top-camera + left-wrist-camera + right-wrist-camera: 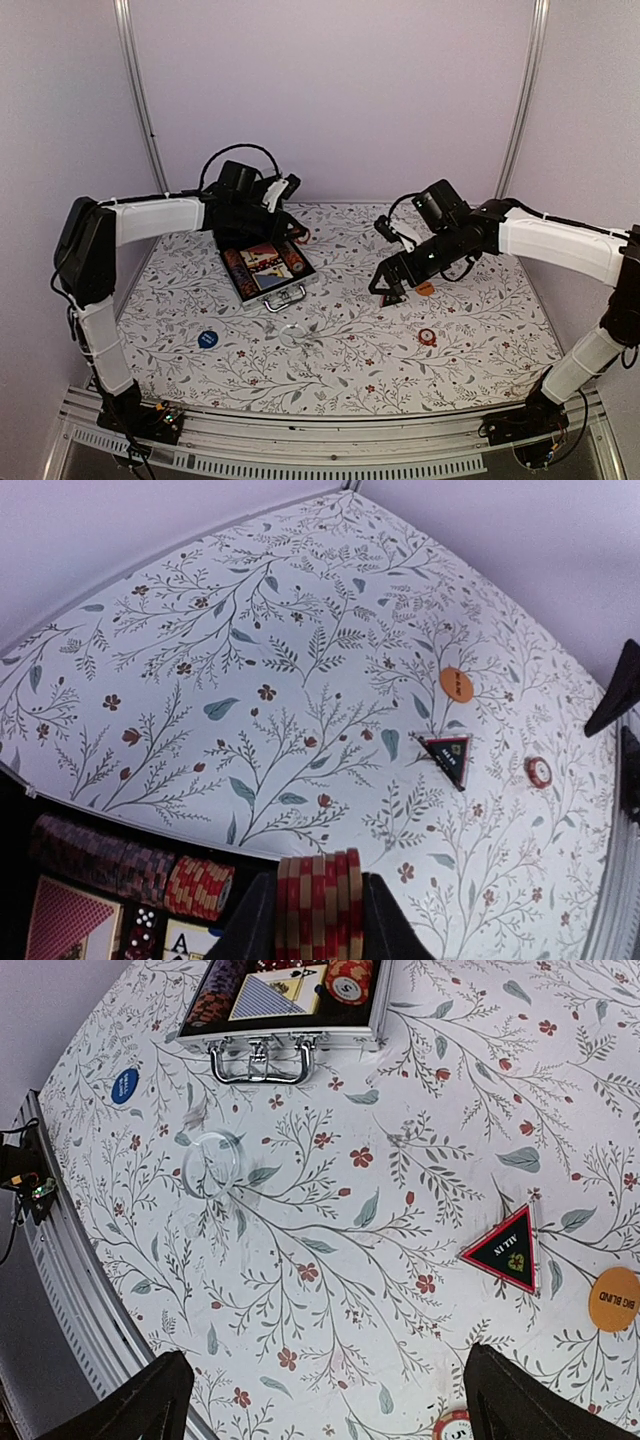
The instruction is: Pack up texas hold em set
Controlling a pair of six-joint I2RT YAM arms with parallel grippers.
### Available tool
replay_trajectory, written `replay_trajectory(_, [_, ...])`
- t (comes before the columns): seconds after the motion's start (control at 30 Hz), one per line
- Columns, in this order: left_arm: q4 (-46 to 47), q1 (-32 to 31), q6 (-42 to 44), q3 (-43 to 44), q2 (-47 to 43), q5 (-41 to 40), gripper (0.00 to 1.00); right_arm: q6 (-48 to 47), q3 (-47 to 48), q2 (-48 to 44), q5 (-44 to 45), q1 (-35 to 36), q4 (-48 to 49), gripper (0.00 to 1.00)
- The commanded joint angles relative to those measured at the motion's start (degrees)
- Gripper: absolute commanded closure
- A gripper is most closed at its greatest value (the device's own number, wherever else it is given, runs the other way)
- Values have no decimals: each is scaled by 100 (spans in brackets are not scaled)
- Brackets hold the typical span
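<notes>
My left gripper (318,932) is clenched on a stack of chips (318,898), red and yellow, its lower end cut off by the wrist view. It hangs above the right edge of the open briefcase (266,271), which lies toward the far left of the tabletop (480,345) with its handle (262,1060) facing the near edge. Inside I make out chip rows (130,865), a card deck (68,920) and tiny dice (143,927), all partly cropped. My right gripper (325,1380) is released, spread wide and holding nothing, right of the tabletop's centre. Beneath it lies the triangular token (508,1253), hard to separate from my dark fingers in the overhead view. The orange token (615,1300) and a lone chip (455,1427) are clipped by the frame. A blue token (126,1085) sits toward the near left, and beside it a faint clear ring (210,1163) I cannot identify.
</notes>
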Motion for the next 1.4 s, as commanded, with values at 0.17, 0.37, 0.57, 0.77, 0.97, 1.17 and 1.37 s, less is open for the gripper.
replay_trajectory(0.17, [-1080, 1, 2214, 1034, 790, -366, 100, -57, -520, -447, -177, -109, 431, 2])
replay_trajectory(0.37, [-1485, -15, 2460, 1469, 1199, -317, 100, -45, -722, -477, -125, -159, 516, 1])
replay_trajectory(0.57, [-1692, -114, 2502, 1546, 1392, -456, 100, -53, -753, -469, -138, -199, 550, 2])
replay_trajectory(0.77, [-1711, -188, 2457, 1506, 1471, -659, 100, -54, -737, -375, -201, -208, 580, 1])
replay_trajectory(0.97, [-1673, -254, 2500, 1410, 1514, -850, 100, -28, -757, -354, -212, -216, 618, 1])
replay_trajectory(1.17, [-1674, -277, 2525, 1400, 1615, -982, 100, -10, -807, -312, -167, -216, 635, 1])
replay_trajectory(1.37, [-1681, -297, 2553, 1391, 1655, -994, 100, -27, -814, -303, -151, -219, 647, 1])
